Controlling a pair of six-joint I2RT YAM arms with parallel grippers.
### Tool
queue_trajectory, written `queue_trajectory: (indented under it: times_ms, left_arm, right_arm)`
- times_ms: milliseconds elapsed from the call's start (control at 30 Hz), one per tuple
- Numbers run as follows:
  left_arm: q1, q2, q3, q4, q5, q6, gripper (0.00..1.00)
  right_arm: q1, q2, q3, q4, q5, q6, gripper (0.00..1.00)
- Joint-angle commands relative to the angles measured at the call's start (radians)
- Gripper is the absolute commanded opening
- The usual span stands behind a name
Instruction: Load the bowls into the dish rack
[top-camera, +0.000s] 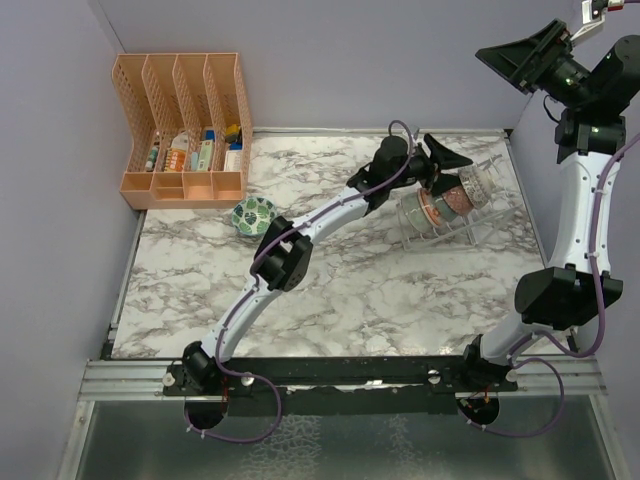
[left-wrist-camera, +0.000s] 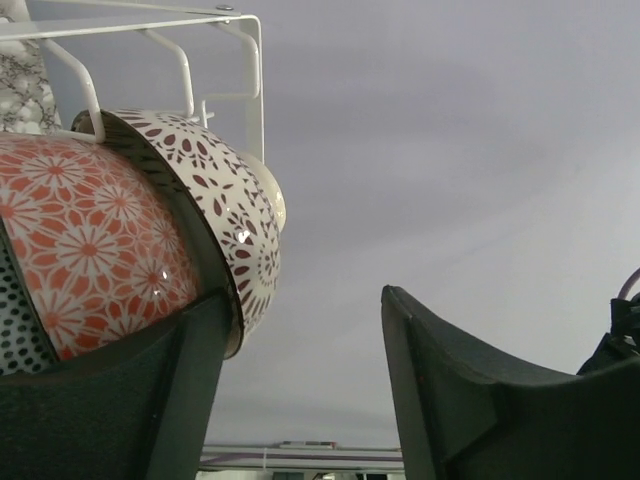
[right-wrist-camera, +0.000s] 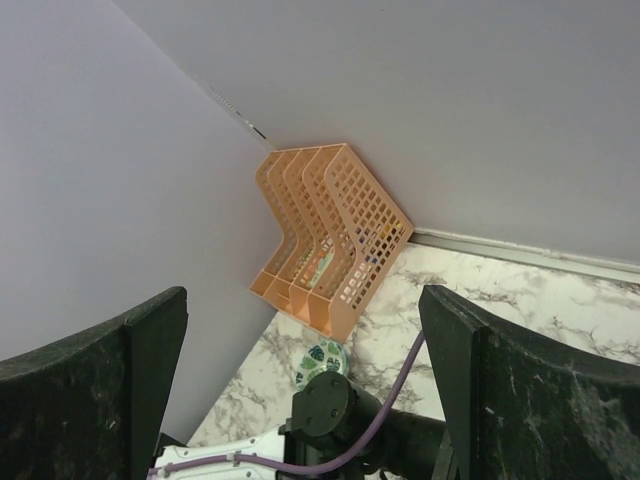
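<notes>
Though the job looks mostly done, one bowl is plainly left. The dish rack (top-camera: 478, 222) stands on the marble table (top-camera: 350, 295) towards the right side, and bowls sit on edge between its thin ribs: a dark speckled bowl (left-wrist-camera: 14, 325), the red-orange bowl (left-wrist-camera: 85, 240), the lattice bowl (left-wrist-camera: 235, 215), and what seems to be a pale rim (left-wrist-camera: 272, 192) behind that. The green-leaf bowl (top-camera: 253, 215) lies out on the table, well apart from the rack and just in front of the orange organizer (top-camera: 183, 130), not yet loaded. I can find a sixth bowl, also in the rack, from where I stand.

The left gripper (left-wrist-camera: 300, 320) is at the rack's far side with its jaws parted and nothing between them. Its left finger (left-wrist-camera: 130, 410) sits right against the lower curve of the red-orange bowl; whether it touches I cannot tell. To my eye that bowl rests in the rack on its own. The right gripper (right-wrist-camera: 303, 300) hangs high above the table's right side, jaws spread wide, holding nothing.
</notes>
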Motion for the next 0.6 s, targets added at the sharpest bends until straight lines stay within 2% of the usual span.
queue_trajectory:
  times_ms: [0,233,333,433,567]
  left_arm:
    - [0.020,-0.106,-0.010,-0.105,0.048,0.111,0.67]
    - [0.043,-0.211,-0.077,-0.266,0.059,0.279,0.70]
    - [0.054,-0.271,-0.143,-0.287,0.047,0.338,0.73]
    - [0.060,-0.313,-0.152,-0.338,0.042,0.408,0.79]
    - [0.077,-0.391,-0.152,-0.467,0.003,0.579,0.90]
  right_arm:
    - [-0.007,-0.036,-0.018,0.033,-0.018,-0.004,1.00]
    - [-0.006,-0.064,-0.043,0.033,-0.011,-0.007,1.00]
    - [-0.006,-0.072,-0.044,0.034,-0.009,-0.005,1.00]
    - [-0.006,-0.075,-0.039,0.037,-0.010,-0.001,1.00]
    - [-0.006,-0.077,-0.023,0.046,-0.015,0.013,1.00]
